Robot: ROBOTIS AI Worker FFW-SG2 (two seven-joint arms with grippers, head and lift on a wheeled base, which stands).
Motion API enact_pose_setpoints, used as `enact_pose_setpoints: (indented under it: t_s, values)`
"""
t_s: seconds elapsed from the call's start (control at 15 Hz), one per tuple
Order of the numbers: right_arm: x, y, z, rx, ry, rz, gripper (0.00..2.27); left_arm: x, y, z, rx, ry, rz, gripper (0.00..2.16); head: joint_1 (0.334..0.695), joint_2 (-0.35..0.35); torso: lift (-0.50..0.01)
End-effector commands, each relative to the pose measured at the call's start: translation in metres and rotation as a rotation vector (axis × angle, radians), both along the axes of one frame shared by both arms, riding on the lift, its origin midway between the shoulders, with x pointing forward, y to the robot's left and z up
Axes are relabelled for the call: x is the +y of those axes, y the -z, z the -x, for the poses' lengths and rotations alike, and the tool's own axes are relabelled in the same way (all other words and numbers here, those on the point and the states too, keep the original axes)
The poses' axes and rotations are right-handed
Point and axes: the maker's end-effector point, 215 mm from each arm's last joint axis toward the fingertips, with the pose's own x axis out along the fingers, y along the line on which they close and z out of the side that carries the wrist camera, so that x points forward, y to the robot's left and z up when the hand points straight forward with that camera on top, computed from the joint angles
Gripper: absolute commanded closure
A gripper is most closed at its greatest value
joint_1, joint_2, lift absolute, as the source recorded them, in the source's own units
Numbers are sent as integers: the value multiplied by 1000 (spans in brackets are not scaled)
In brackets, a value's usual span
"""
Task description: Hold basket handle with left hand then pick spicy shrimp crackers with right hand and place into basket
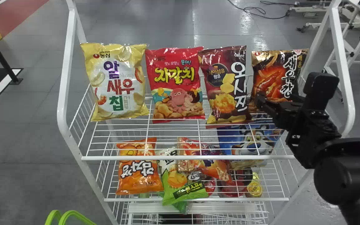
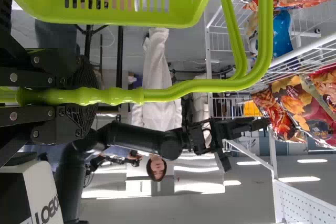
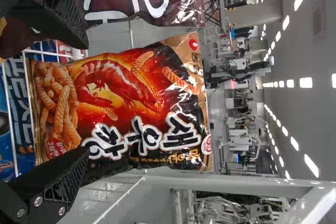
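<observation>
My right gripper (image 1: 275,100) is at the lower part of the black-and-orange spicy shrimp crackers (image 1: 270,78), which stand at the right end of the top shelf. In the right wrist view, the open gripper (image 3: 86,99) has one finger on each side of the spicy shrimp crackers (image 3: 118,95), near their lower end. The green basket handle (image 1: 73,212) shows at the bottom left of the head view. My left gripper (image 2: 86,96) is shut on the basket handle (image 2: 205,86), with the green basket (image 2: 184,17) beside it.
A maroon bag (image 1: 225,87) stands close on the left of the shrimp crackers, then a red bag (image 1: 177,84) and a yellow bag (image 1: 117,82). The white rack frame (image 1: 344,75) rises at the right. Orange and green bags (image 1: 184,190) lie on the shelf below.
</observation>
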Motion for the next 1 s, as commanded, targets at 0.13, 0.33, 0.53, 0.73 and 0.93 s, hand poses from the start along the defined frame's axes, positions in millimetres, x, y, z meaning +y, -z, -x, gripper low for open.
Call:
enact_pose_setpoints:
  t_s: [0.13,0.33,0.53,0.73,0.93]
  values:
    - [-9,-12,-28,8,0,-25,124,-2,1,-2,1,1,6,1791,695,18,-37]
    - [-21,-6,-41,48,-12,-18,124,0,2,-2,5,-3,4,1791,695,9,-37]
    - [-29,6,-47,77,-15,-10,124,0,2,-3,3,-3,5,1791,695,-4,-37]
    - [-38,12,-51,88,-13,-5,124,2,2,-6,1,-5,5,1791,695,-16,-37]
    - [-41,12,-55,92,-28,-6,272,1,1,-7,-2,-5,8,1791,695,-27,-37]
